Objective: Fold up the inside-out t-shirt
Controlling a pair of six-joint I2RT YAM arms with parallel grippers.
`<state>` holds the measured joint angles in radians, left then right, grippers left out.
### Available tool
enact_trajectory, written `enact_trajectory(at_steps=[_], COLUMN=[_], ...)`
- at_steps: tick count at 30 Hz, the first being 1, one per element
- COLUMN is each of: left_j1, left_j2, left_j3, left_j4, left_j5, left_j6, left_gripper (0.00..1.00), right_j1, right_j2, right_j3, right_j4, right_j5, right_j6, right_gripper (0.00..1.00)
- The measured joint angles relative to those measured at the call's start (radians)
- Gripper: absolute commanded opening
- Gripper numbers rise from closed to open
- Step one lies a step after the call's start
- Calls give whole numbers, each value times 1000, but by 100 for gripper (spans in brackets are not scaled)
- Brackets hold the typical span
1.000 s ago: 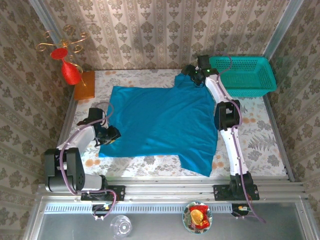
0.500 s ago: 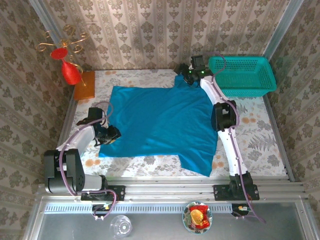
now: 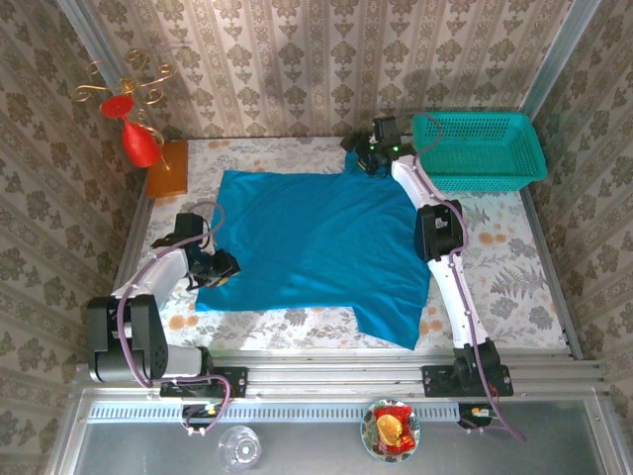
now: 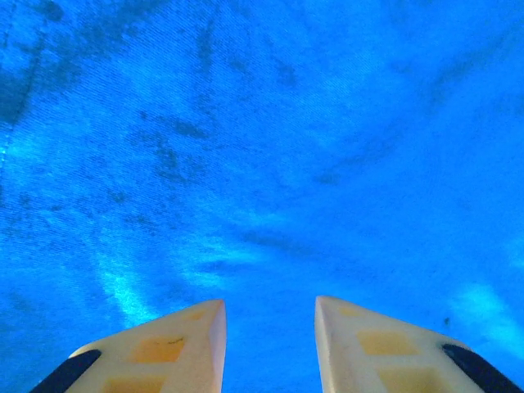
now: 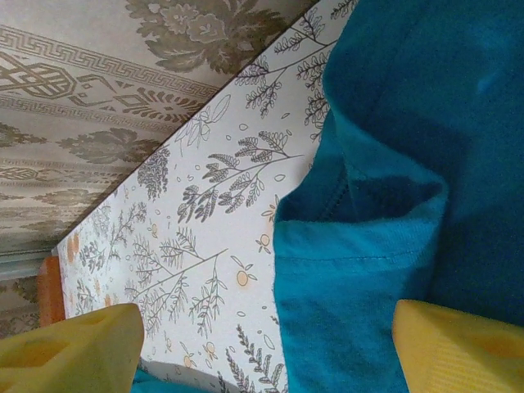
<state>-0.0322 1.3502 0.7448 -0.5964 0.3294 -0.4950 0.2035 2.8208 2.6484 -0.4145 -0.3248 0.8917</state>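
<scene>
T-shirt (image 3: 316,237) flat, left gripper (image 4: 270,311) on hem — grip unclear, right gripper (image 5: 270,344) agape

Counted on inspection: one blue t-shirt (image 3: 316,237), one teal basket (image 3: 485,148), two robot arms (image 3: 158,272) (image 3: 447,259), one red vase (image 3: 138,144), one orange block (image 3: 166,169), one glass (image 3: 238,447), one bowl (image 3: 367,436).

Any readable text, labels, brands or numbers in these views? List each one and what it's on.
No readable text.
t-shirt: plain blue, no print or tag lettering visible, in the wrist views either.
teal basket: no label visible.
red and yellow wrapper at the near edge: too small to tell whether it carries print.
</scene>
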Motion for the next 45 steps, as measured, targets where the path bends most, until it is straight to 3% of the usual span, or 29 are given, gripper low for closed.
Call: enact_trajectory(at_steps=[25,37,45], left_j1=[0,0,1], left_j2=[-10,-56,-76], left_j3=[0,0,0], left_j4=[-11,-40,-52], left_j5=[-1,-11,-36], left_j6=[0,0,1], left_gripper=[35,35,35], right_j1=[35,42,49], right_j2=[58,107,52], right_j3=[23,35,10], right_j4=[172,348,242], right_j5=[-51,-134,-135], right_j6=[55,77,-35], right_gripper=[81,79,79])
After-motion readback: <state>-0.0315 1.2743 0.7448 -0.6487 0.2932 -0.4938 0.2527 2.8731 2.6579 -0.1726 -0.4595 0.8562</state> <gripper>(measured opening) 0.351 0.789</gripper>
